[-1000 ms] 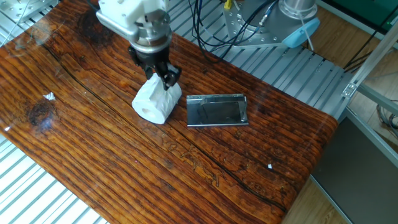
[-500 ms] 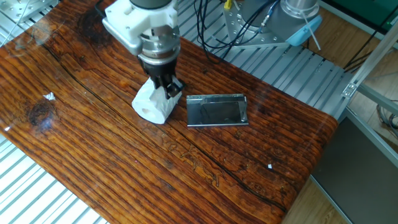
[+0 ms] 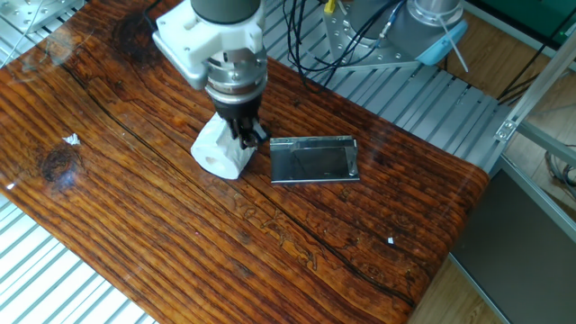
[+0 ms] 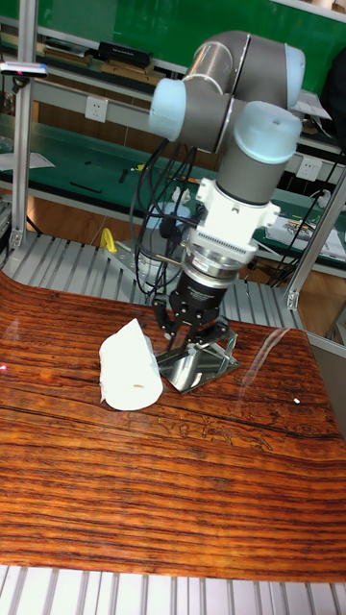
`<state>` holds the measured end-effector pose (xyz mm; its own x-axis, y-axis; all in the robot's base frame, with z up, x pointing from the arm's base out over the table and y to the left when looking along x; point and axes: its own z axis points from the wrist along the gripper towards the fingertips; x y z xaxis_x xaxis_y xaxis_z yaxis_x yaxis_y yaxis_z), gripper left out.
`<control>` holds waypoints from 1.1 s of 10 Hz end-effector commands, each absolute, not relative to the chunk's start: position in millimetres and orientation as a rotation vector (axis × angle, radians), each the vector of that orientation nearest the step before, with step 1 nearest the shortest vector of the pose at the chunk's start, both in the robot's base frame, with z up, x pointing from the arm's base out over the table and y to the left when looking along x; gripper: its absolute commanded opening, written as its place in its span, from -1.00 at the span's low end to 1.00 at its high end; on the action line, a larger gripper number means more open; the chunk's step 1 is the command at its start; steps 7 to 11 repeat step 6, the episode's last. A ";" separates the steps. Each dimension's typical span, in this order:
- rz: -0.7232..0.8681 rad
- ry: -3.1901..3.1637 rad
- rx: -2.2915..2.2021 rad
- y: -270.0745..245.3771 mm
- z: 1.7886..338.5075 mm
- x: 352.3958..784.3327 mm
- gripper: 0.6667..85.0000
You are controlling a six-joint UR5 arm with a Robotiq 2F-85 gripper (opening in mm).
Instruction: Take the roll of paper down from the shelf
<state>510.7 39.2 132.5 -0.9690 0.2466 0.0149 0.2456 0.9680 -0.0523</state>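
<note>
- Lying on the wooden table [image 3: 135, 234], the roll [image 3: 222, 152] is off the shelf [image 3: 314, 160], just left of it; its hollow end faces the near-left in the fixed view.
- Roll looks crumpled, its upper part drawn to a soft peak; in the tall view it [image 4: 129, 369] stands apart from the shelf [image 4: 197, 367], left of it.
- Gripper [image 3: 247, 135] points down between roll and shelf, at the roll's right edge. Fixed view: dark fingers overlap the roll's edge; contact cannot be confirmed.
- Tall view: gripper [image 4: 189, 339] fingers are spread, nothing between them; tips well above the shelf's left end. Jaws open.
- Shelf lies flat on the table, shiny, raised edges visible, nothing on it.
- Arm [image 4: 240, 135] comes in from the far side; cables [image 3: 310, 36] hang behind on the ribbed metal bench [image 3: 432, 90].
- Small white scrap [image 3: 71, 139] on the table, far left, well apart from the roll.
</note>
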 end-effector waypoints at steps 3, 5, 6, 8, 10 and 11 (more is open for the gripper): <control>0.072 -3.075 -0.546 64.2 130.3 515.7 -0.76; 0.058 -3.072 -0.557 67.1 129.8 515.8 -0.85; 0.056 -3.068 -0.564 67.7 130.0 515.3 -0.87; 0.056 -3.068 -0.564 67.7 130.0 515.3 -0.87; 0.056 -3.068 -0.564 67.7 130.0 515.3 -0.87; 0.056 -3.068 -0.564 67.7 130.0 515.3 -0.87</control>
